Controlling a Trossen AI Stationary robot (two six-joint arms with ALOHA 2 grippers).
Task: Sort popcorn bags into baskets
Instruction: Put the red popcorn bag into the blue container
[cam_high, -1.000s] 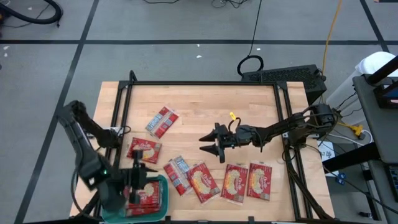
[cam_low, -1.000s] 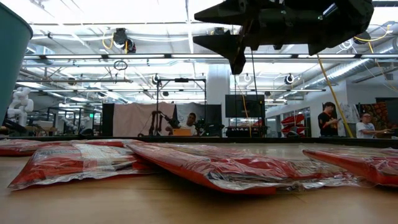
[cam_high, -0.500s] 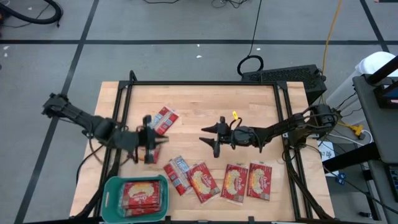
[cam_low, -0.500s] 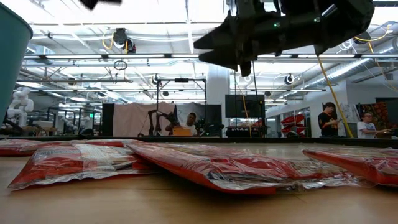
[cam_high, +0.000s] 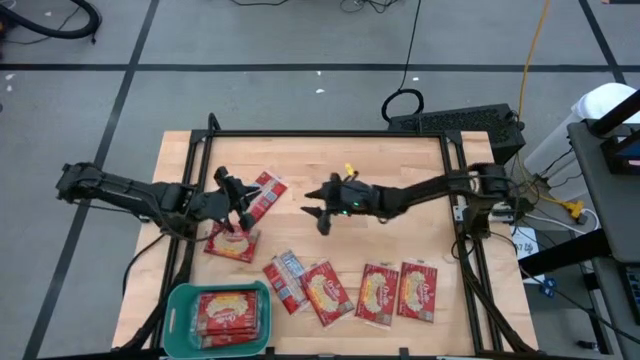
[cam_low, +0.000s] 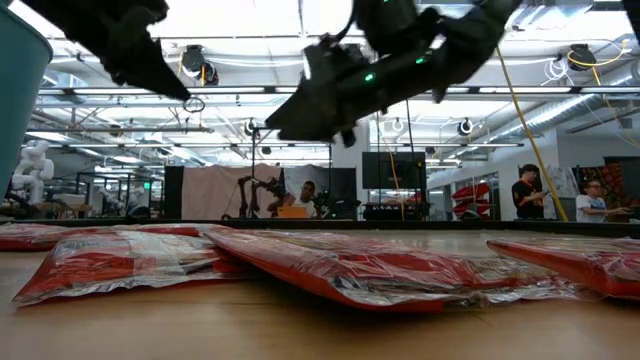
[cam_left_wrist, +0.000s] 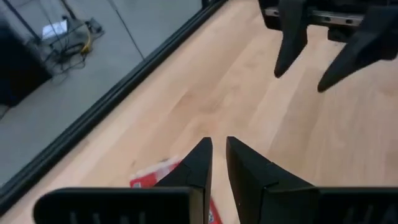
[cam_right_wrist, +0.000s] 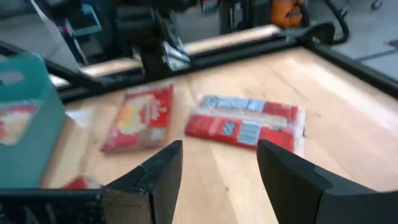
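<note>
The pale wooden tabletop (cam_high: 400, 160), edged by a black metal frame (cam_high: 330, 134), carries flat, glossy red popcorn bags. In the high view one bag (cam_high: 262, 194) lies left of centre and another (cam_high: 231, 242) just below it; four more (cam_high: 355, 291) lie in a row along the lower middle. A teal plastic basket (cam_high: 176, 300) with rounded corners sits at lower left, holding more bags (cam_high: 228, 317). The left gripper (cam_high: 230, 190) hovers between the two upper bags, its jaws nearly closed on nothing. The right gripper (cam_high: 320, 210) hangs at centre, jaws half open and empty. People (cam_low: 525, 190) stand in the background of the low view.
</note>
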